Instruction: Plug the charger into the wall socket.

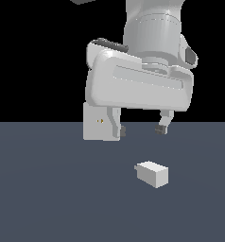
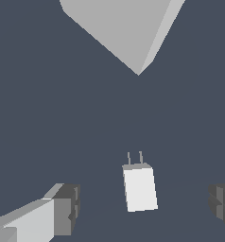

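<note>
On the dark floor, the charger (image 1: 152, 173) lies loose, prongs visible in the wrist view, with the wall socket (image 1: 96, 122) upright at about its 10 o'clock, well apart. Gripper (image 1: 141, 130) hangs above it, jaws wide, empty: approach step, I judge; next, descend and close across its sides. No containers seen.

A flat, dark slate-blue counter (image 1: 48, 198) fills the lower half of the exterior view and runs unbroken to a straight horizon line. Above that line the background (image 1: 34, 56) is plain black, without texture or detail. In the wrist view the same slate-blue counter (image 2: 48, 104) spreads evenly across nearly the whole picture, smooth and unmarked.
</note>
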`<act>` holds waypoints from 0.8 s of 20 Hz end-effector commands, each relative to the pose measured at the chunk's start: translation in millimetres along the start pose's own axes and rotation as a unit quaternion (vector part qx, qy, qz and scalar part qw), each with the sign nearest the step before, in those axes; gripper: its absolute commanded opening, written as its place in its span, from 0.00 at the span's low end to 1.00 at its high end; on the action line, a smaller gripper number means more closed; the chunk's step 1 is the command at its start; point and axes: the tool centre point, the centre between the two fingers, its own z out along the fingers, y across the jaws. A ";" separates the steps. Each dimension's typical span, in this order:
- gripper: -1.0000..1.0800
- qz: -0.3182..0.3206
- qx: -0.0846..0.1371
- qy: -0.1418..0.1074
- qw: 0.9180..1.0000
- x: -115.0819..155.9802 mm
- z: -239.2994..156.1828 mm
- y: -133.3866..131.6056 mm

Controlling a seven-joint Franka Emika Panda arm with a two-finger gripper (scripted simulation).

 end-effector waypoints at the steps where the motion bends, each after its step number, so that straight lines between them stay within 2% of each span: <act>1: 0.96 -0.015 0.001 0.004 1.000 -5.9 5.4 2.2; 16: 0.96 -0.045 0.006 0.011 0.999 -18.7 18.7 8.6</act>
